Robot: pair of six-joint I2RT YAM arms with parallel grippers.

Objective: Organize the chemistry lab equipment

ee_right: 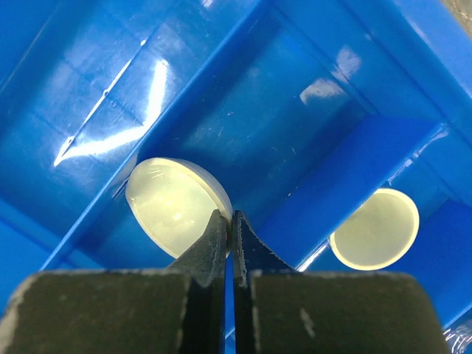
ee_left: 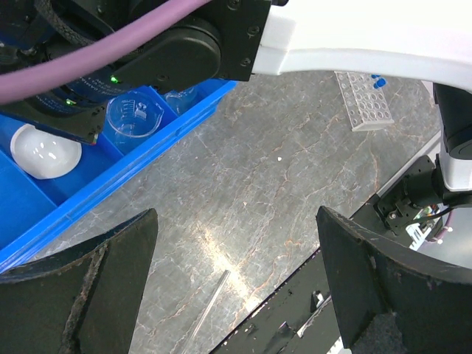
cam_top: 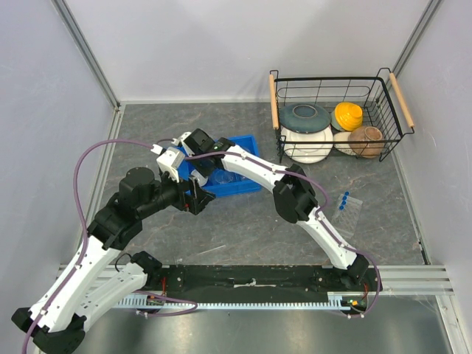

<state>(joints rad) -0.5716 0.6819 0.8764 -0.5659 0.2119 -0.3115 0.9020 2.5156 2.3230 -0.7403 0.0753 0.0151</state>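
The right claw (ee_right: 230, 218) was closed on the rim of a white dish (ee_right: 173, 203), its fingers pressed almost together with only the thin edge between them. The dish sat tilted in a compartment of the tray (ee_right: 310, 125), left of centre in the right wrist view, leaning on the divider wall. A second dish (ee_right: 376, 228) lay in the next compartment, at lower right.

The step in hand looked like setting this dish into its slot, though a lift out could not be ruled out. For a set-down, the next move called for letting the dish settle flat, parting the fingers, and rising straight up clear of the walls.

The left claw (ee_left: 236, 221) hung wide apart and empty over the bare counter (ee_left: 295, 184), just beside the tray's edge. In its view a beaker (ee_left: 133, 118) stood in a compartment at upper left. The rack (cam_top: 350, 214) and blue-capped tubes (cam_top: 344, 198) lay at right of the top view, well apart from the tray, and were probably the work left. What seemed a thin clear rod (ee_left: 214, 295) lay on the counter low in the left wrist view.

Both arms crowded the tray, with the right forearm crossing above it, so the left arm had little room to reach in. A wire basket (cam_top: 274, 103) of bowls (cam_top: 304, 118) stood at upper right, out of the way.
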